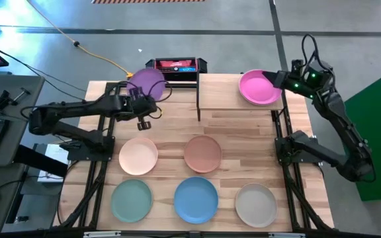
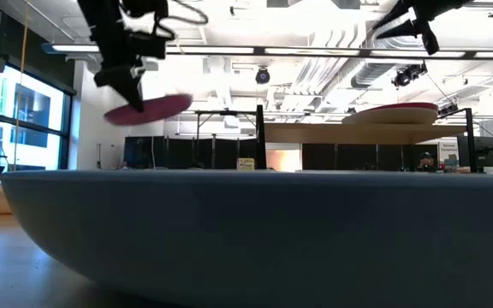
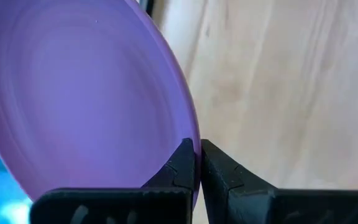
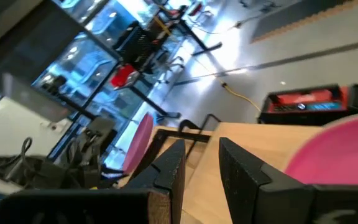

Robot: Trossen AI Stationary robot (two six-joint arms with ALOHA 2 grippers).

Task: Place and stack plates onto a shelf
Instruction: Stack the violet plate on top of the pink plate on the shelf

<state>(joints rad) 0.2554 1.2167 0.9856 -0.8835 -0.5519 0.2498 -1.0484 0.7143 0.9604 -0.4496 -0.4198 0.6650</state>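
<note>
My left gripper (image 1: 141, 99) is shut on a purple plate (image 1: 145, 82), held in the air over the table's far left, beside the shelf (image 1: 223, 99). A pink plate (image 1: 259, 87) lies flat on the shelf's right half. My right gripper (image 1: 274, 78) hovers just right of it, open, with nothing between its fingers (image 4: 173, 162). Peach (image 1: 138, 156), terracotta (image 1: 202, 153), mint green (image 1: 131, 201), blue (image 1: 196, 199) and beige (image 1: 256, 204) plates lie on the tabletop. My left gripper pinches the purple plate's rim (image 3: 193, 134) between its two fingers, one on the upper face and one on the underside. The fingers slant down and come at the plate's near side. The plate (image 2: 148, 109) is lifted clear of the table and slightly tilted.
A red and black box (image 1: 176, 66) stands behind the shelf's left end. The shelf's black leg (image 1: 198, 99) rises between the purple plate and the board. The blue plate (image 2: 246, 231) fills the low view's foreground. Black arm frames run along both table sides.
</note>
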